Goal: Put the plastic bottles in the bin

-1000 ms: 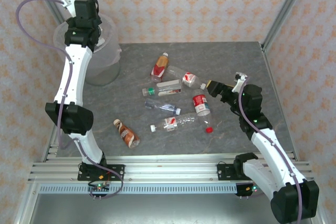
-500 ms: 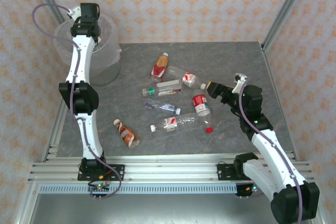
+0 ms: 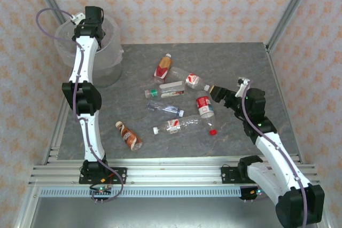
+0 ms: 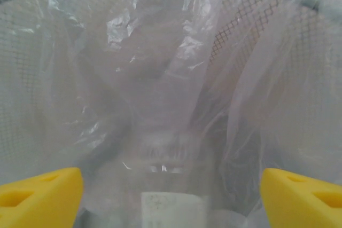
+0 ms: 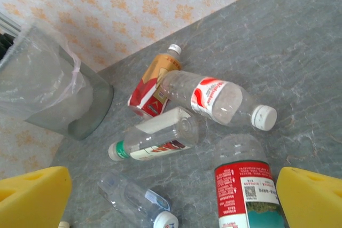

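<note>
The bin [image 3: 104, 60] stands at the table's far left corner. My left gripper [image 3: 94, 24] reaches down into it. In the left wrist view my left gripper [image 4: 171, 198] is open, with nothing between its yellow fingertips [image 4: 40, 193]. Below it, inside the crinkly bag [image 4: 160, 52], lies a blurred bottle with a pale label [image 4: 173, 206]. Several plastic bottles lie mid-table: an orange-red one [image 3: 162, 68], a red-and-white one [image 3: 195, 81], a green-capped one [image 3: 165, 89], a red-labelled one [image 3: 204, 105] and a brown one [image 3: 128, 135]. My right gripper [image 3: 216, 90] hangs open just right of the red-labelled bottle [image 5: 246, 193].
A clear blue-labelled bottle [image 3: 164, 108] and a long crushed clear bottle [image 3: 179, 125] lie nearer the front. A bottle's red cap [image 3: 212, 131] sits beside them. Aluminium frame posts [image 3: 288, 9] and patterned walls enclose the grey table [image 3: 144, 57].
The left arm has straightened and lowered its gripper into the bin. The right gripper has barely moved. The bottles on the table have not moved.
</note>
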Motion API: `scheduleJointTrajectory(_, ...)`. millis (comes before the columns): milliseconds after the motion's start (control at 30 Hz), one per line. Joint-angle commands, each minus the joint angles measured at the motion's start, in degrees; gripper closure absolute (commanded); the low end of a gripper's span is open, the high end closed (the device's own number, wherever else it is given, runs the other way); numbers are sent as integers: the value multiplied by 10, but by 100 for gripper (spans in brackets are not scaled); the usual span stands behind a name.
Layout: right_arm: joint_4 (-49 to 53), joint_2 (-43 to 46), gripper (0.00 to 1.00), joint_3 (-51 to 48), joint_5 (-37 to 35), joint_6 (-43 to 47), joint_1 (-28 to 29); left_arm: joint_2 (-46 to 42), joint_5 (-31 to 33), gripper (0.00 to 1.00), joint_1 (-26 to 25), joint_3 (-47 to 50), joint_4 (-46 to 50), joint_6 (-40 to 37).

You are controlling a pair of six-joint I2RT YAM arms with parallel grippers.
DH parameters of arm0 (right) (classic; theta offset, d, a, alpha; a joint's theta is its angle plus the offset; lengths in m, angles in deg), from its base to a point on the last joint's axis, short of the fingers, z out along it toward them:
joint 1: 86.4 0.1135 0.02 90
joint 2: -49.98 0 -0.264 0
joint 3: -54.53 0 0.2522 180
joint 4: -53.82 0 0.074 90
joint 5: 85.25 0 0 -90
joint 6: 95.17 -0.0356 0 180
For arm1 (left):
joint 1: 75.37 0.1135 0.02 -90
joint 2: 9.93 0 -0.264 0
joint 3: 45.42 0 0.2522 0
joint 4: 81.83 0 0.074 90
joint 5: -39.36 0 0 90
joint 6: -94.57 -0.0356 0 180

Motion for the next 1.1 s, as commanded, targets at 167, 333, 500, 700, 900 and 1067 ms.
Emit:
scheduleJointTrajectory(167, 12, -2, 1, -17, -4, 0, 4, -53, -65, 0, 0, -23, 18, -10)
scheduleJointTrajectory(333, 75, -13, 1, -21, -16, 8, 4, -95, -127, 0, -1, -15, 19, -5)
scheduleJointTrajectory(500, 142, -21, 1, -21, -77, 7, 13, -168, -182, 0, -10, 62, -23, 1)
scheduleJointTrajectory(700, 204, -52, 1, -14, -102, -22, 28, -302, -207, 0, -41, 228, -121, 8)
scheduleJointTrajectory(900, 190, -54, 2, -48, -88, -72, 61, -426, -277, 0, -60, 411, -199, 116)
scheduleJointTrajectory(1067, 231, -59, 7, -56, -115, -99, 108, -545, -299, 0, -107, 583, -256, 184)
